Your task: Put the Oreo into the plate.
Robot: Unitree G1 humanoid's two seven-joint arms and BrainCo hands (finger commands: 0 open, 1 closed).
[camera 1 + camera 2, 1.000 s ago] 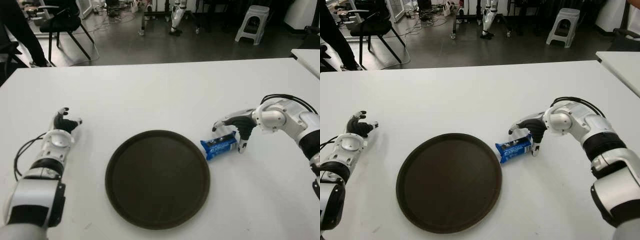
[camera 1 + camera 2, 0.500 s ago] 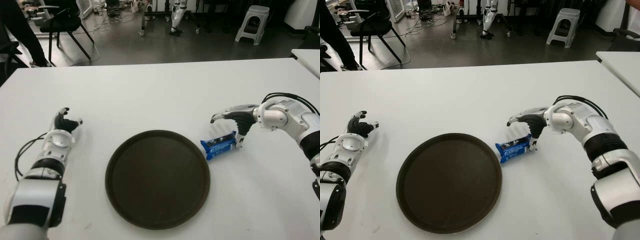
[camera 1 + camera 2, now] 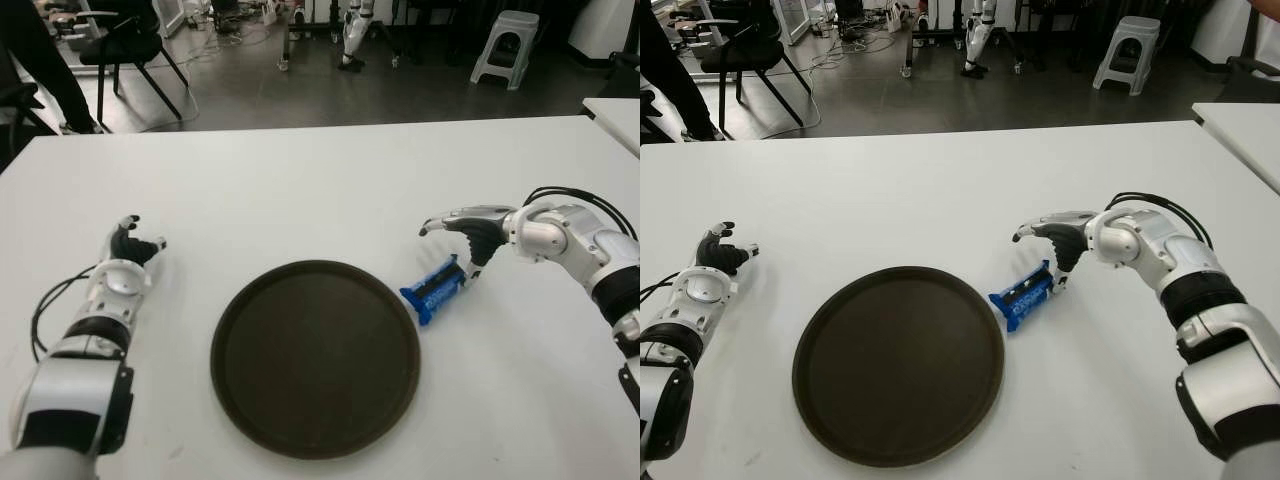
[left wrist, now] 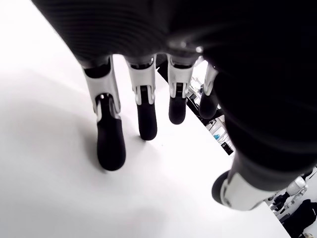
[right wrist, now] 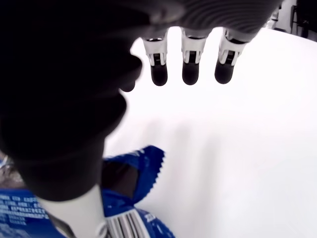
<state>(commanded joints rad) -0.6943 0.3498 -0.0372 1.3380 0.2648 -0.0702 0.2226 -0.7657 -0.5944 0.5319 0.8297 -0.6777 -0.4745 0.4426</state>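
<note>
Room: behind the white table (image 3: 320, 180) is a grey floor with a black chair (image 3: 125, 45) and a white stool (image 3: 505, 45).
Table: it carries 1 dark round plate (image 3: 315, 355) and 1 blue Oreo pack (image 3: 433, 287).
Right hand: the right hand (image 3: 470, 228) is above the far end of the Oreo pack, with its 4 fingers (image 5: 190, 64) stretched out and grasping nothing; the thumb points down and touches the pack's end, as it seems in the right wrist view.
Oreo pack: it lies on the table just under and a little inward of the right hand, tilted, with its near end just beside the plate's rim but not over it.
Left hand: the left hand (image 3: 130, 255) shows far on the other side of the plate, fingers relaxed, grasping nothing.
Done: the hand is at the pack, and its thumb has pushed and turned the pack a little on the table.
Left to do: in my judgement almost all; the pack must be gripped or pushed, brought over the rim and released inside the plate.
</note>
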